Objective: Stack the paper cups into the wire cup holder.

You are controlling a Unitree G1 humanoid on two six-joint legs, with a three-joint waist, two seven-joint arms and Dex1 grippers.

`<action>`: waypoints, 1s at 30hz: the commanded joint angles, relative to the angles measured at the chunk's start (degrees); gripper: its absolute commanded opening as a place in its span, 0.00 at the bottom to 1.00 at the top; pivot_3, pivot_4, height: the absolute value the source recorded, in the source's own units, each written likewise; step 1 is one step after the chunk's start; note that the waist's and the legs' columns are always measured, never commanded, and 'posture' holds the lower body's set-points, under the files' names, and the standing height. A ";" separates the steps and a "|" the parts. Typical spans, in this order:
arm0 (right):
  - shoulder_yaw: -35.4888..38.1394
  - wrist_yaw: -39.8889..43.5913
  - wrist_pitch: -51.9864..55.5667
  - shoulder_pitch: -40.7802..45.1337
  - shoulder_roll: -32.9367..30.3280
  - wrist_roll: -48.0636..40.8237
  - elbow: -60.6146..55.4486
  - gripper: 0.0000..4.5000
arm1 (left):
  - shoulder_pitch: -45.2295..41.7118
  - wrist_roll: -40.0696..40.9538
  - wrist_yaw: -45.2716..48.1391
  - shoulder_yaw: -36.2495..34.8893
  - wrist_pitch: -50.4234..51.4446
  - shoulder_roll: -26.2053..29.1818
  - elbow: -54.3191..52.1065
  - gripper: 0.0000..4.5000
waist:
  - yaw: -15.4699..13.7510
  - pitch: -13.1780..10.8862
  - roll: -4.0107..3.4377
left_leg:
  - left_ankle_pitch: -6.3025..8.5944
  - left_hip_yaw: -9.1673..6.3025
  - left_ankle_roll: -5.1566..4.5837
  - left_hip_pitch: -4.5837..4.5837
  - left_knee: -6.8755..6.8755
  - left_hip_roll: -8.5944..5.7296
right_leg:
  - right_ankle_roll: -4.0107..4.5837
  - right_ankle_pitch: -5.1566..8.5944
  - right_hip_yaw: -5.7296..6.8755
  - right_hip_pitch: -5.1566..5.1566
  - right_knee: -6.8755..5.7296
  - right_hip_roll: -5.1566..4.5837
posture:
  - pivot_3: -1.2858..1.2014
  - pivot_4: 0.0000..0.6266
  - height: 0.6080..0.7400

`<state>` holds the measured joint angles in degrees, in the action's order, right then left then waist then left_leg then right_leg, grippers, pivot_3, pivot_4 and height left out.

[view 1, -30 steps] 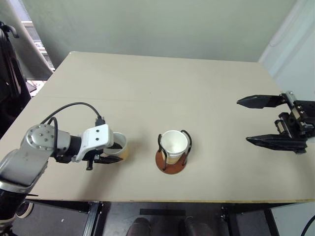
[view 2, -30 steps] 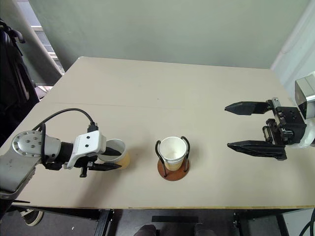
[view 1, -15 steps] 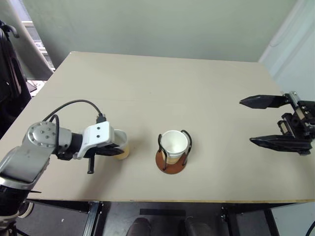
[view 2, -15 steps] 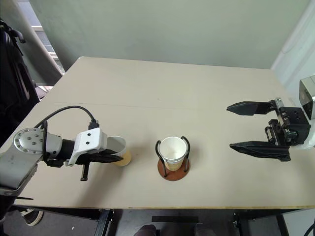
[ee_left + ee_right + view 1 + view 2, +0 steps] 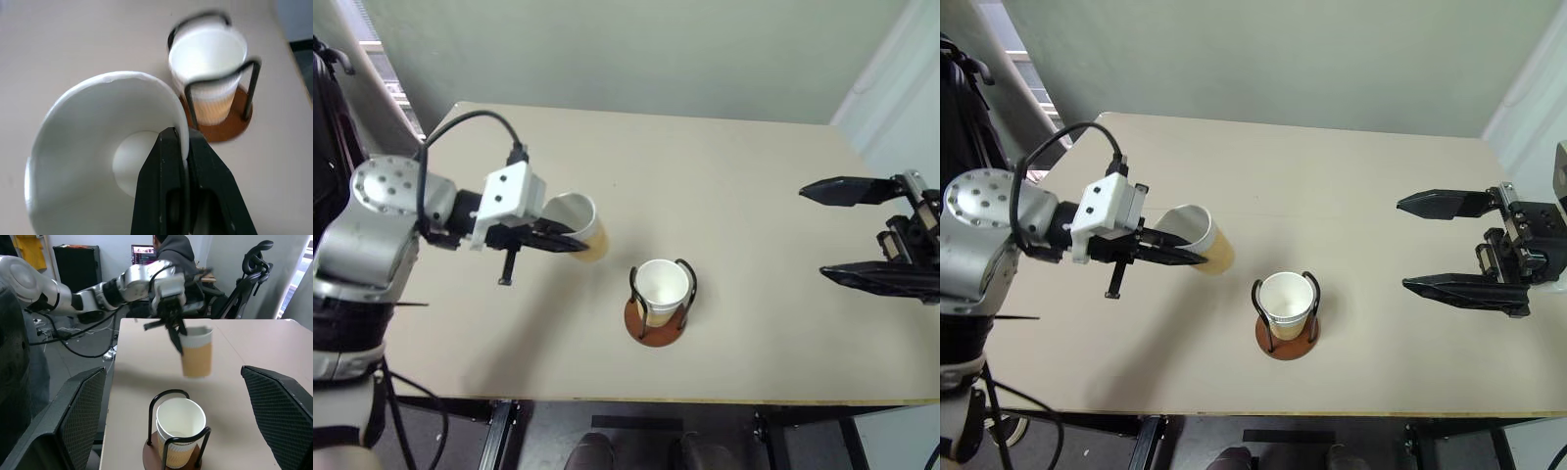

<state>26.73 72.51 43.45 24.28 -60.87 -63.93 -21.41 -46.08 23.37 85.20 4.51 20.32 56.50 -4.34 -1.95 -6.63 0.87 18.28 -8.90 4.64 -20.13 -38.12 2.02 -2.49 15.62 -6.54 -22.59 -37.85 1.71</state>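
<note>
- The left tool [image 5: 558, 238] pinches the rim of one cup [image 5: 581, 225], one finger inside and one outside. The cup is up in the air, tilted somewhat, near the holder [image 5: 657, 315] but not over it.
- The holder sits on the table [image 5: 724, 176], near the front edge. It has cups [image 5: 180, 430] in it, two I think, but that part is hard to see.
- The right tool [image 5: 1449, 247] is wide open and holds nothing. It hangs well away, off to the right.
- The grip is only on the thin rim. The cup could slip out or bend.
- The cup is tilted. If it goes down like that, it could hit the wire loops [image 5: 215, 78] and not slide in.
- A hard bump could push the holder along, or tip it.
</note>
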 commanded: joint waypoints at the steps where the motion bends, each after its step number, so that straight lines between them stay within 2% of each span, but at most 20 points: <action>1: 2.33 -0.48 -0.79 -0.68 -1.07 0.05 -1.68 1.00 | -8.99 2.76 6.11 1.20 -2.55 -3.94 4.34 0.01 | -0.05 0.00 0.00 | 0.00 0.00 0.00 -0.01 -0.02 0.00 | -0.04 -0.01 -0.01 0.00 0.01 -0.01 | 0.52 0.24 1.00; 6: 2.86 -1.45 -0.49 -0.28 -1.63 -0.99 -2.79 1.00 | -18.17 8.49 7.30 8.55 -7.39 -7.06 8.75 0.01 | -0.02 0.00 0.00 | 0.05 0.00 -0.11 -0.12 -0.10 -0.11 | -0.33 -0.04 -0.01 0.00 0.17 -0.06 | 0.52 0.24 1.00; 12: 4.68 -3.08 0.56 0.10 -3.63 -2.70 -4.33 1.00 | -23.16 11.66 7.30 17.02 -13.07 -10.10 12.65 0.01 | -0.02 0.00 0.00 | 0.11 0.21 -0.32 -0.26 -0.18 -0.23 | -0.82 -0.17 -0.04 0.00 0.48 -0.11 | 0.52 0.24 1.00; 17: 6.39 -4.98 1.28 -1.98 -4.02 -3.37 -5.98 1.00 | -24.47 13.73 7.30 23.25 -16.14 -12.10 12.88 0.01 | -0.33 -0.01 0.00 | 0.12 0.04 -0.50 -0.52 -0.35 -0.23 | -1.07 -0.31 -0.05 0.00 0.84 -0.22 | 0.52 0.24 1.00; 22: 7.57 -7.07 1.74 -3.22 -4.14 -4.19 -7.47 1.00 | -25.27 12.03 7.30 28.48 -19.91 -12.98 13.83 0.01 | -0.49 -0.01 -0.01 | 0.17 0.01 -0.77 -0.76 -0.66 -0.26 | -1.32 -0.40 -0.06 -0.03 0.91 -0.45 | 0.52 0.24 1.00; 30: 10.04 -8.15 2.32 -5.74 -4.66 -4.53 -8.66 1.00 | -25.39 10.99 7.30 32.20 -22.78 -13.19 14.49 0.01 | -0.76 -0.01 -0.01 | 0.25 0.04 -0.99 -0.81 -0.93 -0.38 | -1.49 -0.43 -0.04 0.02 0.90 -0.70 | 0.52 0.24 1.00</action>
<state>33.69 64.84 45.65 18.61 -64.30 -67.32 -28.85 -69.83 34.07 90.13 37.12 -1.29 43.23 10.51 -2.71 -6.64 0.86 18.54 -8.82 3.65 -20.95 -39.06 1.64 -3.98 15.19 -6.58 -22.57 -36.95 1.01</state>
